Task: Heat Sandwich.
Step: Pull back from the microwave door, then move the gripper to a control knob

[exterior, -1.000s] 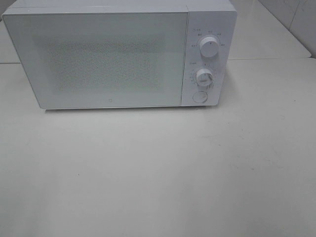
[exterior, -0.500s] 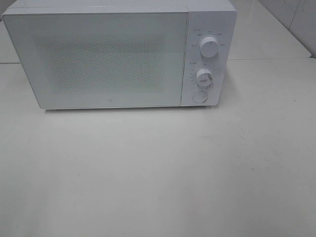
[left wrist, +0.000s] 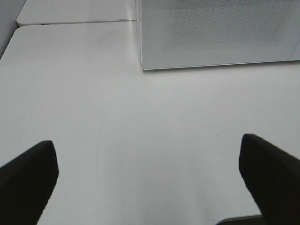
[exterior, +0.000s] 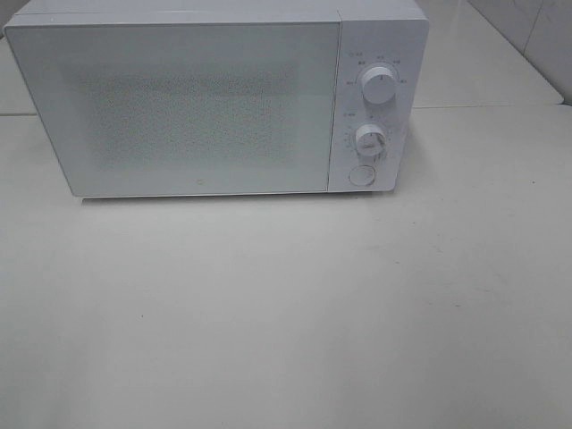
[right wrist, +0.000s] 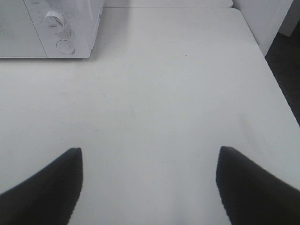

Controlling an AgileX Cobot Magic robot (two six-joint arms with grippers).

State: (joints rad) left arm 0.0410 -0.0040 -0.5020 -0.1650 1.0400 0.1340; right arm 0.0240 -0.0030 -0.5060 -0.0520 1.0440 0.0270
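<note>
A white microwave (exterior: 214,98) stands at the back of the pale bench (exterior: 286,313) with its door (exterior: 179,107) closed. The speckled window in the door does not show what is inside. On the panel to the right of the door are an upper knob (exterior: 379,87), a lower knob (exterior: 369,140) and a round button (exterior: 360,175) below them. The sandwich cannot be seen in any view, so I cannot tell where it is. The left fingers (left wrist: 28,178) are spread wide apart over bare bench, holding nothing, with the microwave's lower front corner ahead of them and well apart. The right fingers (right wrist: 42,187) are also apart and empty, hovering over the bench, with the knob end of the microwave ahead and off to one side.
</note>
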